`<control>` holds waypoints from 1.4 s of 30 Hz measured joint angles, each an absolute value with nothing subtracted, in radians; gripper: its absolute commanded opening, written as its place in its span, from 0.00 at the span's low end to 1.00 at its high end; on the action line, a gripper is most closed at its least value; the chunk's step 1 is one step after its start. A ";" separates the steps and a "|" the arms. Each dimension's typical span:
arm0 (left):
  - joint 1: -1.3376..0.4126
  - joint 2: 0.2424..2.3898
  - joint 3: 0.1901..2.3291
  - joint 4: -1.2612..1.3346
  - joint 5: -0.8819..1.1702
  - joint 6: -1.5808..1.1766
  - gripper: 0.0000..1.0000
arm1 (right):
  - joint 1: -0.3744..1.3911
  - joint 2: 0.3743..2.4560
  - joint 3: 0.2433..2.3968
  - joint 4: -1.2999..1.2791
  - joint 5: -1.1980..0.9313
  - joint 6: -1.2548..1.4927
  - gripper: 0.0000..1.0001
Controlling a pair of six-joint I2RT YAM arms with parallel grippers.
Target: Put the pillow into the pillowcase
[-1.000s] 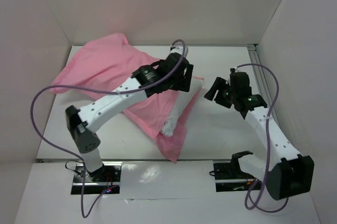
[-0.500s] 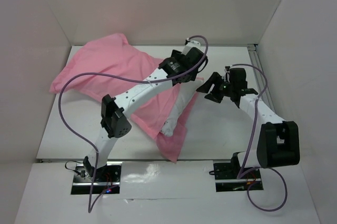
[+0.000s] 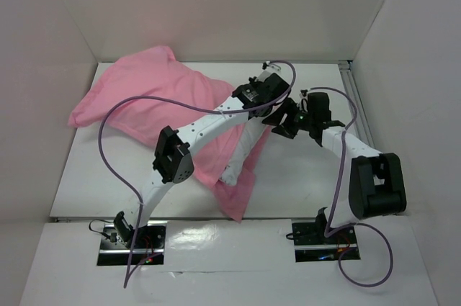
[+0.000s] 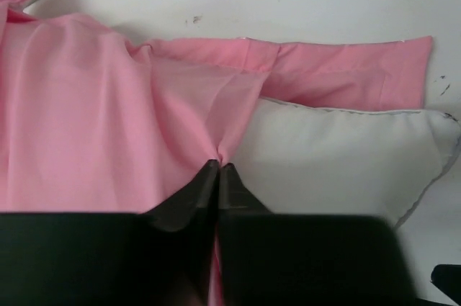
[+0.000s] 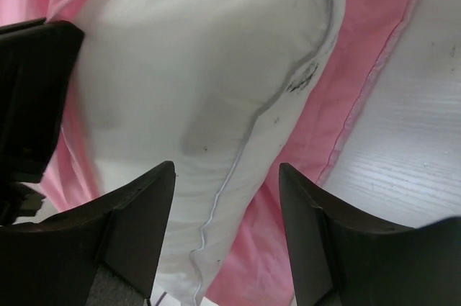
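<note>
Evidently the pillow [image 3: 233, 169] was only partly in: seen from above, its near end lay bare on the table [image 3: 108, 169], resting on a lower flap of the pillowcase [image 3: 144, 101] that ran out past it towards the arm bases. That lower layer was probably left under it as a slide, so that only the upper layer had to be lifted and drawn over. Farther in, where the two arms met over the pillow's far end, the right gripper [image 5: 225, 176] hung just above the white cloth with its fingers [image 5: 137, 219] spread to either side of the piped seam, holding nothing and, as far as its own camera showed, not touching it. It looked placed to take or push the pillow once the mouth was open. Just beside it the left gripper [image 4: 218, 169] had its fingers pressed together on a gathered fold of pink cloth at the mouth's edge, right where the pink met the white, with creases fanning out from the pinch. I judged this to be the hold for lifting the top layer. Beyond them, the rest of the pillowcase lay slack and rumpled towards the far left corner.
</note>
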State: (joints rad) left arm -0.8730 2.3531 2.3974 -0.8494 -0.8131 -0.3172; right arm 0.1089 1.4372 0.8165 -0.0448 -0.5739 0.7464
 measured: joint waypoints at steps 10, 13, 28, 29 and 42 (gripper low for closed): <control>-0.862 2.286 2.354 -0.804 -0.680 -0.323 0.00 | 0.161 1.617 0.804 0.136 -0.557 0.784 0.29; -0.859 2.178 2.275 -0.795 -0.574 -0.342 0.00 | 0.171 1.685 0.838 0.201 -0.586 0.826 0.00; -0.868 1.938 2.368 -0.878 -0.244 -0.409 0.00 | 0.434 1.546 0.924 0.429 -0.551 0.971 0.00; -0.862 1.936 2.345 -0.883 -0.242 -0.419 0.00 | 0.442 1.581 0.921 0.446 -0.548 0.978 0.00; -0.829 1.909 2.028 -0.779 -0.184 -0.546 0.35 | 0.416 1.703 0.784 0.481 -0.518 1.045 0.60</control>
State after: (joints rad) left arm -0.8288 1.9091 2.0277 -0.7792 -0.1841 -0.5461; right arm 0.4156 1.7035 0.7837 0.4812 -0.5179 1.0447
